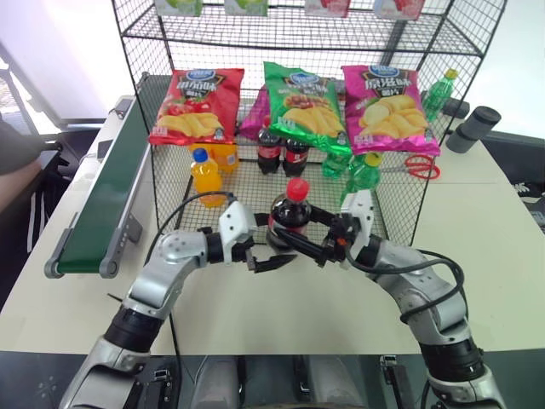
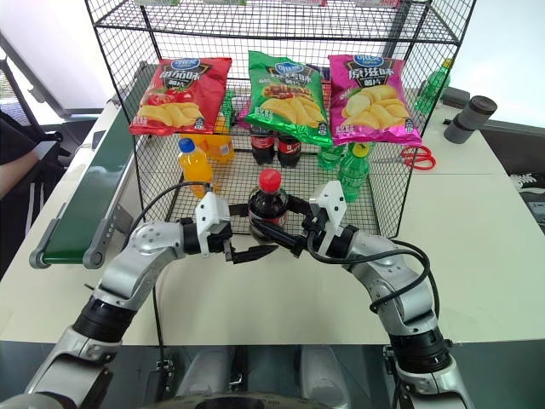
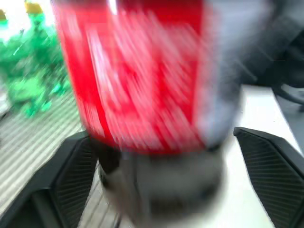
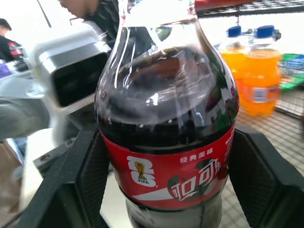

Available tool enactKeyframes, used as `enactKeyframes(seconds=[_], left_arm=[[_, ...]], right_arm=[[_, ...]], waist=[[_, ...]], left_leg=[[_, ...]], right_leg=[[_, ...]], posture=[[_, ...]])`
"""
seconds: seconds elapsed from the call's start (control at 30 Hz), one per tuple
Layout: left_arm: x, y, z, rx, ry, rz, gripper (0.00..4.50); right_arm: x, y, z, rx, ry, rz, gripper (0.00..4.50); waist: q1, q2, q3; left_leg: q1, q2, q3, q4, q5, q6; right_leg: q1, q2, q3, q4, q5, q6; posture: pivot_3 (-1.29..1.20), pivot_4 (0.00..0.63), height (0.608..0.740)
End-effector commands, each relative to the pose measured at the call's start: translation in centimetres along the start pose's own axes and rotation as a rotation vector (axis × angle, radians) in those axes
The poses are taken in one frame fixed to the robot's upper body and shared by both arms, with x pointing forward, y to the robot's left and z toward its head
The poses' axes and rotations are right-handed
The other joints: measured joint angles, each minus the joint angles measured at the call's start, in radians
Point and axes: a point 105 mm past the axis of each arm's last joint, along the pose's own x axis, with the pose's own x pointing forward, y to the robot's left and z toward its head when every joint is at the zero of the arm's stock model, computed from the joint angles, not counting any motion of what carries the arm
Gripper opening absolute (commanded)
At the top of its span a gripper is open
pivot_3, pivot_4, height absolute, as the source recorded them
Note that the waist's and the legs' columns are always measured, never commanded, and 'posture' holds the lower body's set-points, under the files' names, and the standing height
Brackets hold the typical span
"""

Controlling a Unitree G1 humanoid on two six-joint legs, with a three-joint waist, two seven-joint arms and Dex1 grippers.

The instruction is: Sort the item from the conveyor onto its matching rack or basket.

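Along the left edge of the pale cream counter [image 1: 502, 256] runs the long dark green conveyor belt in its grey metal frame [image 1: 106, 200], and a person's dark sleeve [image 1: 17, 149] shows beyond it. Next to the belt rises the tall black wire shelf unit, whose low-walled black wire-mesh basket [image 1: 247, 183] forms its base. Inside stand orange drink bottles [image 1: 207, 177], two dark cola bottles [image 1: 281, 153] and green bottles [image 1: 362, 170], while red, green and pink crisp bags [image 1: 294, 102] hang above them. Red-handled scissors [image 1: 417, 166] and a dark cylinder [image 1: 473, 128] lie further right.

In front of the basket, the left tool [image 1: 271, 253] has its black fingers spread, one on either side of the bottle's lower part without pressing on it. Between the two tools, above the counter, the small plastic cola bottle [image 1: 289, 215] stands upright: dark brown liquid, red cap, red label with white lettering. The right tool [image 1: 308, 240] is clamped on its labelled body.
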Motion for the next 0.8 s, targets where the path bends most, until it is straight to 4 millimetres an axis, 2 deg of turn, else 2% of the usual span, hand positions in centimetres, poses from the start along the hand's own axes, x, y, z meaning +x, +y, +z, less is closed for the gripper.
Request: enactKeyframes(seconds=[0.03,0.17,0.3,0.53,0.8], left_arm=[[-2.3,1.6,-0.7,0.01,0.003,0.152,4.49],[-3.8,3.0,-1.0,0.017,-0.032,0.32,4.49],[-4.4,2.6,-0.8,-0.001,-0.085,0.414,4.49],[-4.1,1.4,-1.0,-0.01,-0.092,0.423,4.49],[-4.0,1.5,-0.8,-0.009,-0.095,0.43,4.49]], right_arm=[[-0.2,-3.0,1.1,-0.108,-0.069,-0.178,3.01],[0.4,-5.2,-0.5,-0.137,-0.063,-0.327,3.01],[2.5,-6.5,-2.2,-0.1,-0.094,-0.427,3.01],[5.7,-7.7,-3.1,-0.085,-0.123,-0.479,3.01],[7.3,-8.3,-3.8,-0.072,-0.13,-0.491,3.01]], waist=[[0.0,0.0,0.0],[0.001,0.0,0.0],[-0.005,0.001,0.0],[-0.006,0.001,0.001],[-0.007,0.001,0.001]], left_leg=[[0.0,0.0,0.0,0.0,0.0,0.0],[0.0,0.0,0.0,0.0,0.0,0.0],[0.0,0.0,0.002,0.0,0.0,0.0],[0.0,0.0,0.002,-0.001,0.0,-0.001],[0.0,-0.001,0.002,-0.001,0.0,-0.001]], right_leg=[[0.0,0.0,0.0,0.0,0.0,0.0],[0.0,-0.002,0.0,0.0,0.0,0.0],[0.0,-0.003,0.001,0.001,0.0,0.0],[-0.002,-0.004,0.001,0.003,0.0,0.0],[-0.002,-0.005,0.001,0.003,0.0,0.0]], posture=[[0.0,0.15,0.74],[0.0,0.15,0.74],[0.0,0.15,0.74],[0.0,0.15,0.74],[0.0,0.15,0.74]])
